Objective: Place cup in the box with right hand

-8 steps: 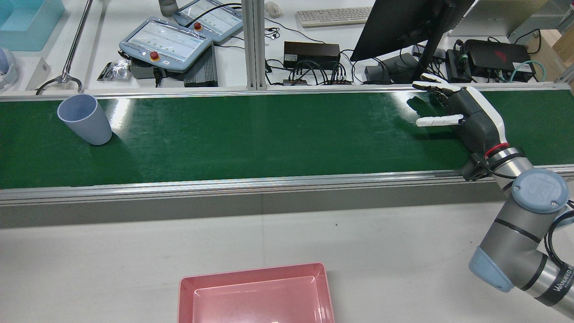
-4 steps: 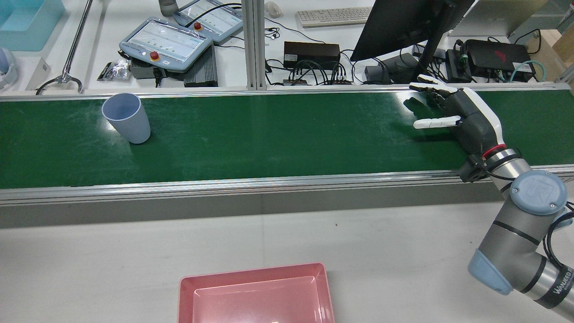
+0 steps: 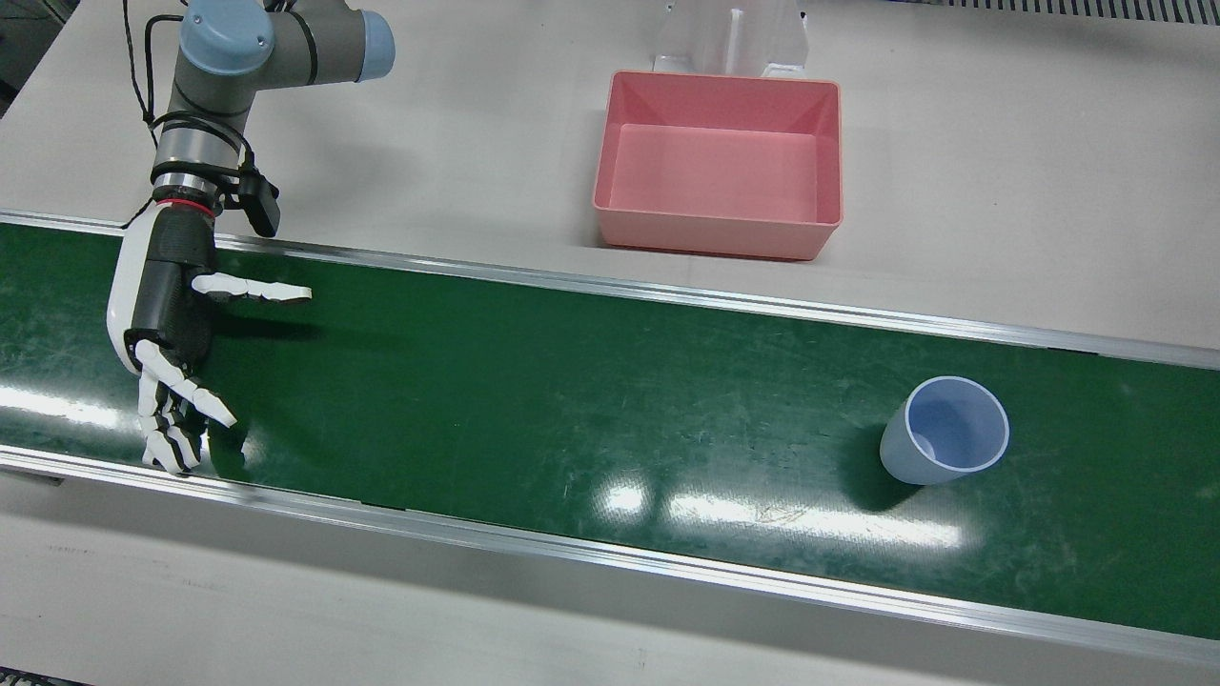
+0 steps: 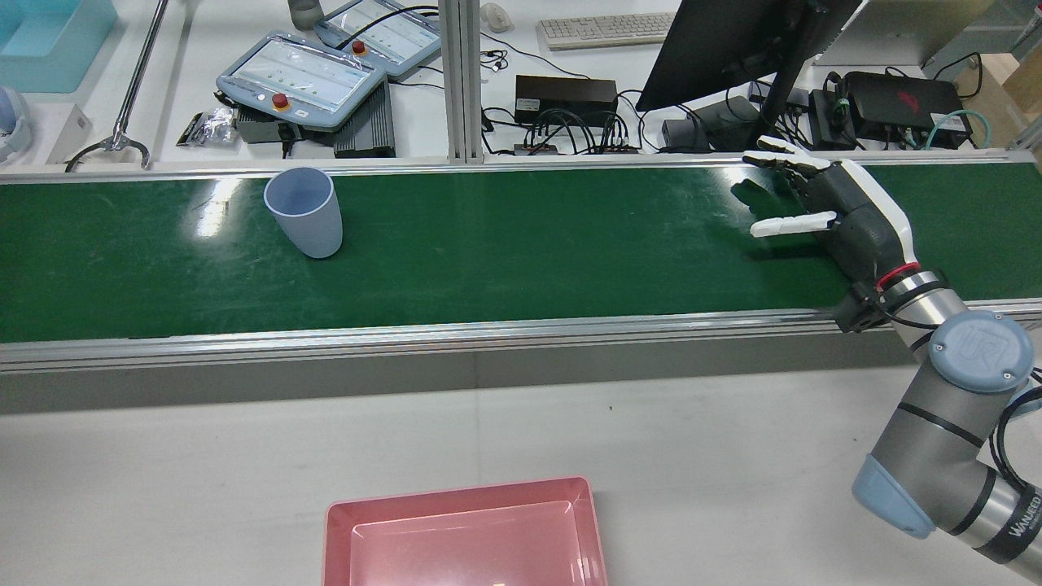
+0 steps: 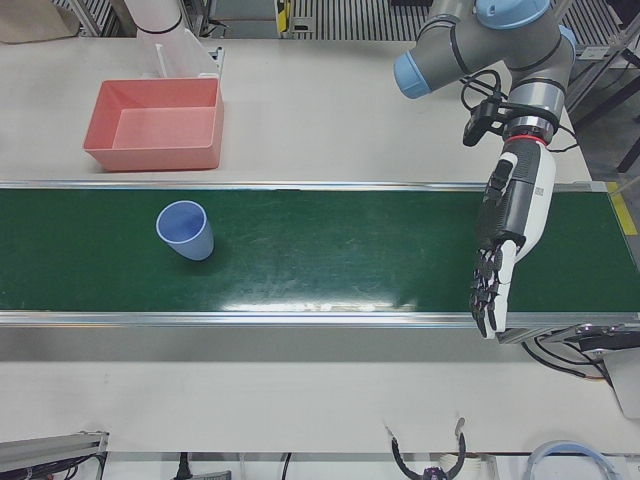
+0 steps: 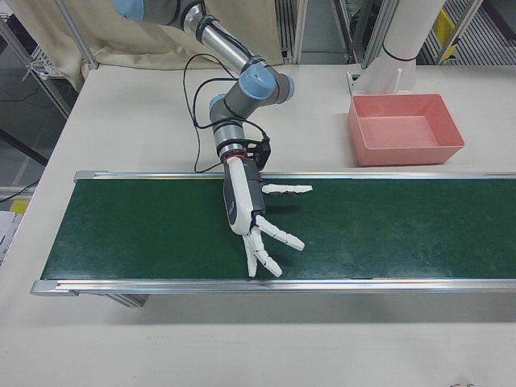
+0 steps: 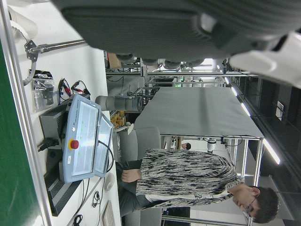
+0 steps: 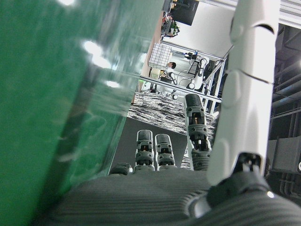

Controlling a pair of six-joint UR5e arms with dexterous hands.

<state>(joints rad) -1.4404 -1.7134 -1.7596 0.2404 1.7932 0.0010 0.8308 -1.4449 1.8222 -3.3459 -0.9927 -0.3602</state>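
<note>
A pale blue cup [image 4: 304, 212] stands upright on the green belt [image 4: 521, 268], far to the left of my right hand in the rear view; it also shows in the front view [image 3: 944, 443] and the left-front view [image 5: 185, 230]. My right hand [image 4: 830, 207] is open and empty, low over the belt with fingers spread, and also shows in the front view [image 3: 167, 324] and the right-front view [image 6: 254, 214]. My left hand [image 5: 505, 235] is open and empty over the belt's other end. The pink box [image 4: 464, 533] is empty on the white table.
Aluminium rails [image 4: 488, 334] run along both belt edges. Beyond the belt in the rear view are teach pendants [image 4: 301, 81], a monitor [image 4: 733, 41], cables and a keyboard. A white stand [image 3: 734, 38] is behind the box.
The cup has travelled along the belt toward my right hand, rightward in the rear view. My right hand has hardly moved and stays open.
</note>
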